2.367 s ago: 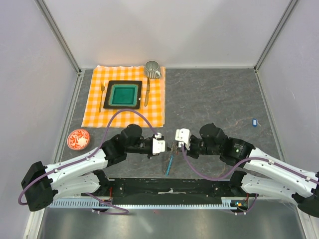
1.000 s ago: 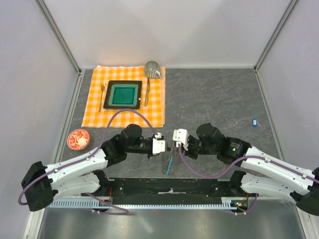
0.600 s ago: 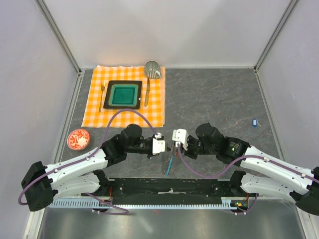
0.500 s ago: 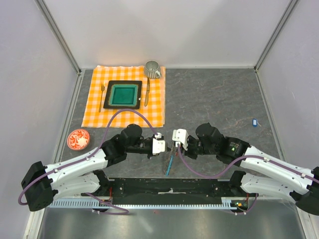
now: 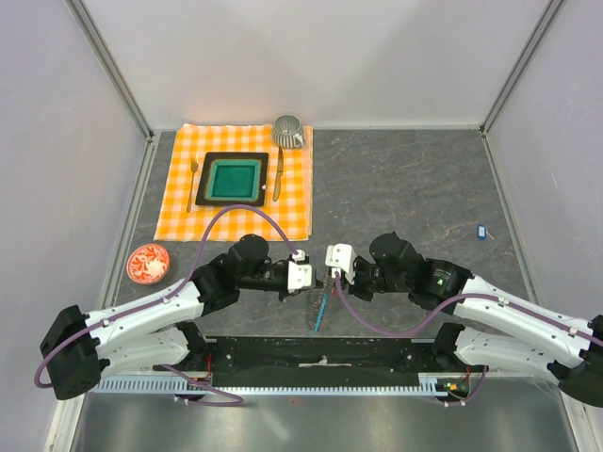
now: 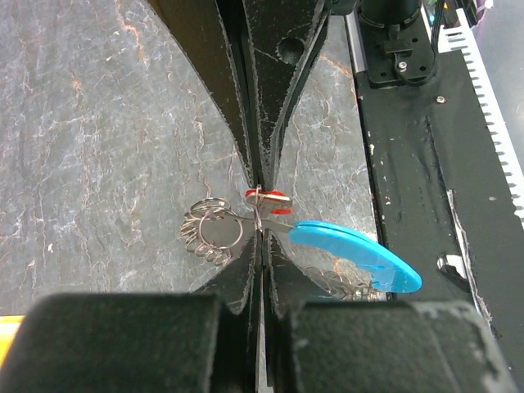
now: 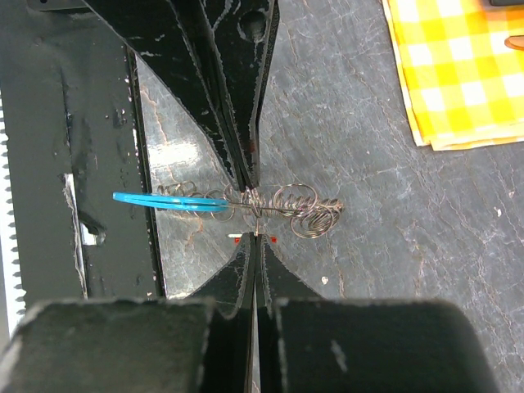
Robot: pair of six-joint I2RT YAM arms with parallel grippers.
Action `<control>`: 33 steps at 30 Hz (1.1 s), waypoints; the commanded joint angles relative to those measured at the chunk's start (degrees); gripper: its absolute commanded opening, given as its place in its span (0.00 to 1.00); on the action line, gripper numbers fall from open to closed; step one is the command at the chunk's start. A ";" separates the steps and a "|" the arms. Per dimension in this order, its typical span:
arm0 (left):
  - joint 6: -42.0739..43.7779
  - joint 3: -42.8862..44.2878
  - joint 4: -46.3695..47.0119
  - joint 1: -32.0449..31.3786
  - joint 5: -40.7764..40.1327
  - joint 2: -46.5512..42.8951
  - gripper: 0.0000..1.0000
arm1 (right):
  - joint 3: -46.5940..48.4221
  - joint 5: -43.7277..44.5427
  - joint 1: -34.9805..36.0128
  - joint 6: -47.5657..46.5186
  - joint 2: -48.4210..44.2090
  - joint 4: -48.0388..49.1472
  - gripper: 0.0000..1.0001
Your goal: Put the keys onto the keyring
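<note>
While both arms point at each other tip to tip over the near middle of the table (image 5: 405, 188), the left tool (image 6: 260, 246) is pressed together on the keyring (image 6: 211, 231). It pinches the thin wire where the coil loops bunch up on one side and the light-blue strip (image 6: 356, 255) sticks out on the other. The keyring is held at the fingertips, off the table as far as the wrist views show (whether the strip's far end touches down I cannot tell).

The right tool (image 7: 255, 246) is pressed together too, pinching the red key (image 6: 268, 195); bits of red tag show on either side of its fingertips. The red key sits right against the keyring wire, just beside the left tool's tips. Whether it is threaded onto the coil is too small to tell.

The blue key (image 5: 480, 230) lies alone on the table, well apart, far out to the right near the wall.

Rest of the scene: an orange checked cloth (image 5: 179, 217) lies at far left, with a cup (image 5: 288, 131) at its far corner, and a red-patterned saucer (image 5: 148, 263) sits on the table near the left arm.
</note>
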 commanded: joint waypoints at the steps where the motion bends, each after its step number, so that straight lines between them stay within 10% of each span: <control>1: -2.17 1.99 5.23 -0.37 3.80 0.07 0.02 | 1.01 -1.65 0.31 0.29 0.40 4.85 0.00; 33: -0.94 4.10 0.84 1.30 6.80 0.78 0.02 | 0.49 2.04 4.27 -7.88 -1.88 4.50 0.00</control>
